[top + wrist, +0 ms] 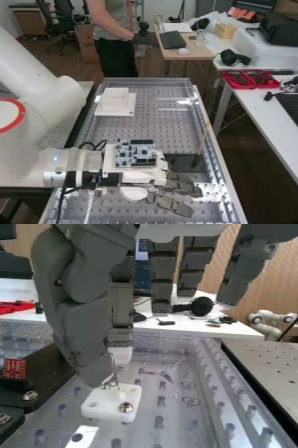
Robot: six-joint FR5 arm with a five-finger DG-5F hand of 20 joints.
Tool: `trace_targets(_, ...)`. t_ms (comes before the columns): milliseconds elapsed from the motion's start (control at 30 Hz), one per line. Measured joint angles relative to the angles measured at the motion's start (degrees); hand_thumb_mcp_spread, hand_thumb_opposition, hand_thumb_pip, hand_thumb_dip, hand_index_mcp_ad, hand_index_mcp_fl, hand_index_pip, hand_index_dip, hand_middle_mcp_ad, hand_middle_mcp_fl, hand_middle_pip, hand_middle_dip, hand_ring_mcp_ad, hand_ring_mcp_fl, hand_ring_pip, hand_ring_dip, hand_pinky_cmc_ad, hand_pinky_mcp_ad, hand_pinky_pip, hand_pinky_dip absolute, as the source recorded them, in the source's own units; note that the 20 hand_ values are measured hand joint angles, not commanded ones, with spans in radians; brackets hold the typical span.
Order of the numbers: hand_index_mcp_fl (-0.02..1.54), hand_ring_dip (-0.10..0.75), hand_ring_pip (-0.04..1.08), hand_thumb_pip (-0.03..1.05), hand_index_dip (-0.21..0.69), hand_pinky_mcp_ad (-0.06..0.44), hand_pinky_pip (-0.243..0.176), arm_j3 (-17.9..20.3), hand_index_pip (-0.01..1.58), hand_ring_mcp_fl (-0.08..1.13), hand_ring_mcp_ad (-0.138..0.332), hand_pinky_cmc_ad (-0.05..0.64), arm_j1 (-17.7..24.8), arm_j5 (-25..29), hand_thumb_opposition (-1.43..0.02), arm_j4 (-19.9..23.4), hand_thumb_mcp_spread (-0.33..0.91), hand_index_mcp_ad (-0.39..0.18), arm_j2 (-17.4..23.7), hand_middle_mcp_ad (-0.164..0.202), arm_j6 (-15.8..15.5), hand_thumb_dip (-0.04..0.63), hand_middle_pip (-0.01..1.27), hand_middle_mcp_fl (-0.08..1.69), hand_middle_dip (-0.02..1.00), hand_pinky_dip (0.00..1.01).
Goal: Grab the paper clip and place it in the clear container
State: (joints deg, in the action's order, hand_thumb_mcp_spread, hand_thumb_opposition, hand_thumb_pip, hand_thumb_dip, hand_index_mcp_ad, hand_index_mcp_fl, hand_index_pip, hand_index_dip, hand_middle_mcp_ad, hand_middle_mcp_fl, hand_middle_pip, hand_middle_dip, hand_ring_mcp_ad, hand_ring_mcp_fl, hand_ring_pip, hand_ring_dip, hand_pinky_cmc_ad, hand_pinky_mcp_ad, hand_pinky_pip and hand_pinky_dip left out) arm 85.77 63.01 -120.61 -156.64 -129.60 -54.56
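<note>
In the high view the hand [174, 186] is low over the near part of the perforated bench, its fingers pointing right. From the wrist, the hand [83, 319] has its thumb bent down to meet one fingertip, while the other fingers hang fairly straight. A thin metal paper clip [116, 373] is pinched between thumb tip and fingertip, its upper part partly hidden. Its lower end is just over or touching a small white block [100, 406] with a screw; I cannot tell which.
A white stepped block [114, 104] lies farther along the bench. Beside the fingers sits a dark box [185, 162] with a thin stick rising from it. Red trays [249, 79] stand on the right table. A dark plate [36, 374] with a red board is near the thumb.
</note>
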Motion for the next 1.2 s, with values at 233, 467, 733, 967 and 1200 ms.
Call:
trace_targets(233, 0.68, 0.087, 0.13, 0.45, 0.094, 0.278, 0.099, -0.37, 1.26, 0.11, 0.072, 0.330, 0.03, -0.24, -0.90, 0.11, 0.61, -0.159, -0.35, 0.066, 0.00, 0.253, 0.13, 0.32, 0.30, 0.20)
trace_targets(467, 0.69, 0.086, 0.13, 0.44, 0.094, 0.278, 0.099, -0.40, 1.25, 0.13, 0.072, 0.330, -0.04, -0.34, -0.90, 0.40, 0.62, -0.159, -0.45, 0.066, 0.13, 0.253, 0.13, 0.33, 0.31, 0.20)
trace_targets(733, 0.76, 0.086, 0.13, 0.42, 0.093, 0.278, 0.099, 0.80, 1.22, 0.15, 0.072, 0.330, -0.17, -0.55, -0.91, 2.89, 0.61, -0.159, 1.26, 0.066, 2.88, 0.251, 0.13, 0.37, 0.30, 0.20)
trace_targets(967, 0.82, 0.086, 0.13, 0.42, 0.093, 0.278, 0.099, 2.99, 1.18, 0.14, 0.070, 0.332, 0.27, -0.17, -0.94, 5.00, 0.62, -0.159, 5.42, 0.072, 5.31, 0.251, 0.13, 0.39, 0.30, 0.20)
trace_targets(1200, 0.84, 0.087, 0.13, 0.42, 0.096, 0.278, 0.099, 9.06, 1.15, 0.15, 0.068, 0.328, 2.94, 1.58, -0.94, 8.30, 0.62, -0.157, 12.35, 0.075, 9.02, 0.251, 0.13, 0.39, 0.30, 0.20)
